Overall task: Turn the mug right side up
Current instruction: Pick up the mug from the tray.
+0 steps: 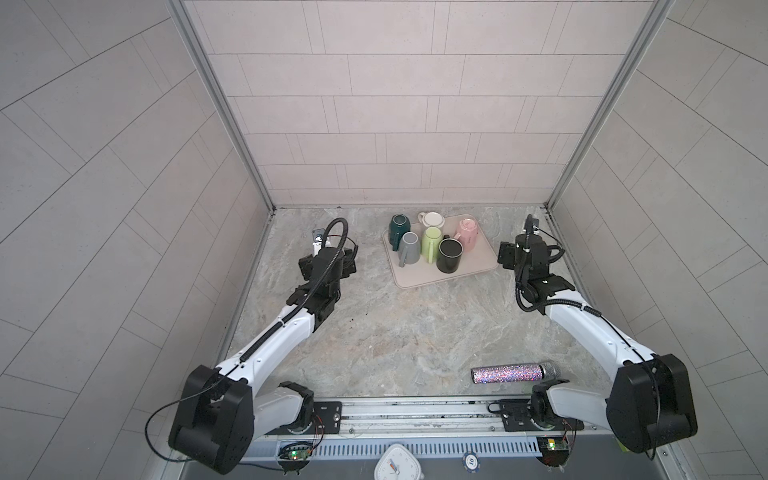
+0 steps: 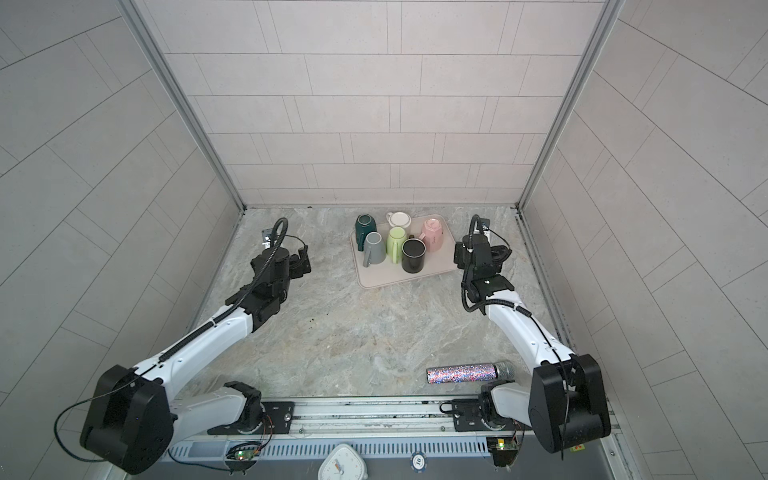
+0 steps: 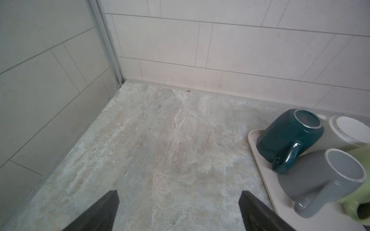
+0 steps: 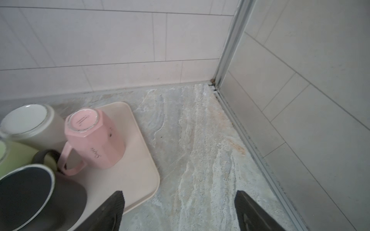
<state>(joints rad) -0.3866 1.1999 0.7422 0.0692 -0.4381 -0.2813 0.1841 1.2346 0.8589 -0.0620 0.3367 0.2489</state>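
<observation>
a pale tray lies on the stone-look table close to the back wall, and six mugs crowd its back half. at the tray's back left corner the dark green mug stands bottom up, with its handle toward the tray's front. next to it along the back edge the white mug is bottom up too. at the back right corner the pink mug stands bottom up, its handle pointing toward the tray's middle. in front of these, going left to right, come three more. the grey mug looks bottom up. i cannot tell which way up the light green mug is. the black mug stands mouth up, nearest the tray's middle.

the left gripper hangs over the table off the tray's left side, apart from it. its fingers stand wide apart with nothing between them. the right gripper hangs just beside the tray's right front corner, jaws spread wide and holding nothing. in the right wrist view one finger overlaps that corner.

a glittery microphone lies on the table well in front of the tray, on the right arm's side.
</observation>
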